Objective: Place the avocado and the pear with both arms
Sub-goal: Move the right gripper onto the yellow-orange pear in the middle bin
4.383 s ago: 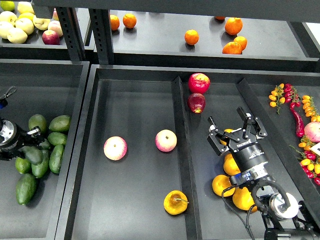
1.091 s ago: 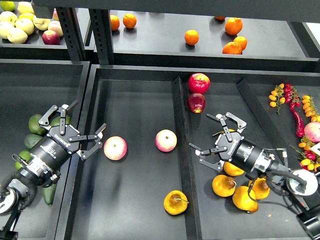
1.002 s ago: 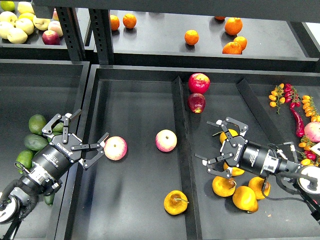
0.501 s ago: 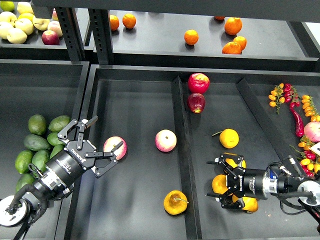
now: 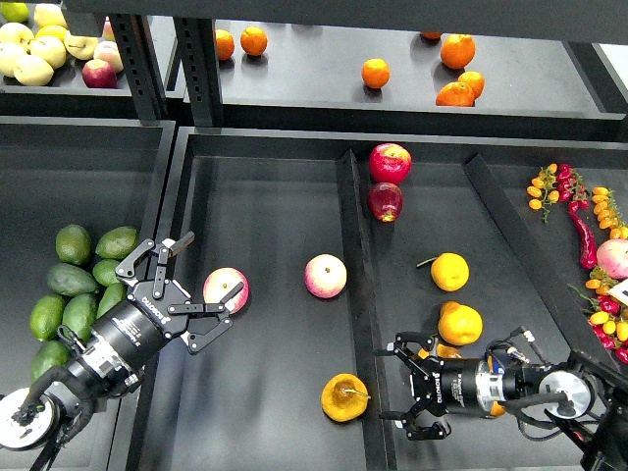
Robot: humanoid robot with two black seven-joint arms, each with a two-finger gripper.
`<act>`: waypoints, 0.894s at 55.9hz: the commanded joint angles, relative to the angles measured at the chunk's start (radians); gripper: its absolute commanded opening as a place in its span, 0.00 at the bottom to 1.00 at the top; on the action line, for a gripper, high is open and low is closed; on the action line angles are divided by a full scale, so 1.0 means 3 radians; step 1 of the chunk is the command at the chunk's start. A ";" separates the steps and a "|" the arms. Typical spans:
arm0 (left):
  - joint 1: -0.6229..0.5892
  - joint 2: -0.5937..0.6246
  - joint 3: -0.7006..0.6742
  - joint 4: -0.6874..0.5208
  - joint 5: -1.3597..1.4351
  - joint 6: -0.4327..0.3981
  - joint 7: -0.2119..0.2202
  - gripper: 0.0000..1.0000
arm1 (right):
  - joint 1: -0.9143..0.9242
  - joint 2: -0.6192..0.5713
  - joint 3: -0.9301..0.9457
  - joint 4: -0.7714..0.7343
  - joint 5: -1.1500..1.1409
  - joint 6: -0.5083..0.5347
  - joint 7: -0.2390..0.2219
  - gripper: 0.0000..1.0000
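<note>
Several dark green avocados (image 5: 71,280) lie piled in the left bin. My left gripper (image 5: 203,291) is open and empty, just right of the pile and over the divider, with one fingertip over the edge of a pink-yellow apple (image 5: 227,289). A yellow-orange pear (image 5: 344,397) with a brown stem lies at the front of the middle bin. My right gripper (image 5: 400,385) is open and empty, lying low and pointing left at the divider beside that pear. More pears (image 5: 459,323) lie in the right compartment.
A second pink-yellow apple (image 5: 325,276) lies mid-bin. Two red apples (image 5: 390,163) sit at the back of the right compartment. Chillies and small tomatoes (image 5: 579,211) fill the far right tray. Oranges (image 5: 376,73) and pale apples (image 5: 34,54) lie on the back shelf. A raised divider (image 5: 355,275) splits the bins.
My right gripper has moved left and toward the front, off the pear pile to the divider, uncovering a pear. My left gripper has moved well to the right, beside the apple.
</note>
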 commanded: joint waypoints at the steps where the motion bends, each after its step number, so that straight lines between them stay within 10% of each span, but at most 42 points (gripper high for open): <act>1: 0.0000 0.0000 -0.0005 0.0001 0.0000 -0.0008 0.0000 1.00 | 0.0013 0.0121 -0.0009 -0.0122 -0.0054 0.0000 0.0000 0.99; 50: 0.0062 0.0000 0.0021 0.0001 0.0000 -0.0039 0.0000 1.00 | 0.0023 0.0617 0.0006 -0.0735 -0.0136 0.0000 0.0000 0.80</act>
